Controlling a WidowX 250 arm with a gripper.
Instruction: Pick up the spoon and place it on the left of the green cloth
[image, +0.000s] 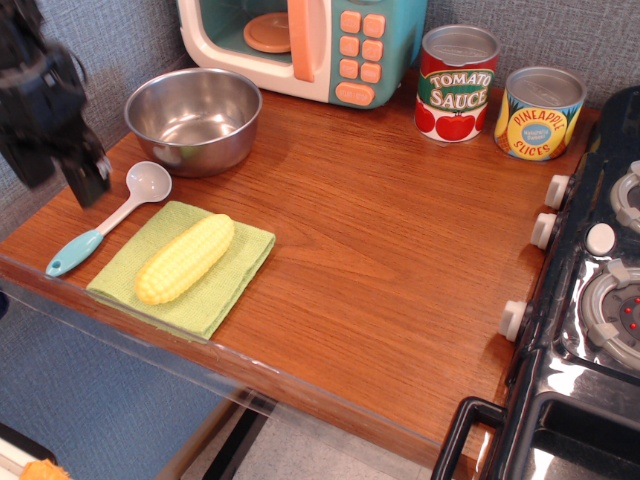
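The spoon (105, 222) lies flat on the wooden counter just left of the green cloth (225, 280). Its white bowl points toward the back and its light blue handle end lies near the front-left edge. It touches or nearly touches the cloth's left edge. A yellow toy corn cob (185, 258) lies on the cloth. My gripper (62, 180) is blurred, raised above the counter's left edge, up and left of the spoon. It looks open and holds nothing.
A steel bowl (193, 118) stands behind the spoon. A toy microwave (300, 45) is at the back. A tomato sauce can (456, 85) and a pineapple can (538, 113) stand back right. A toy stove (590, 300) fills the right side.
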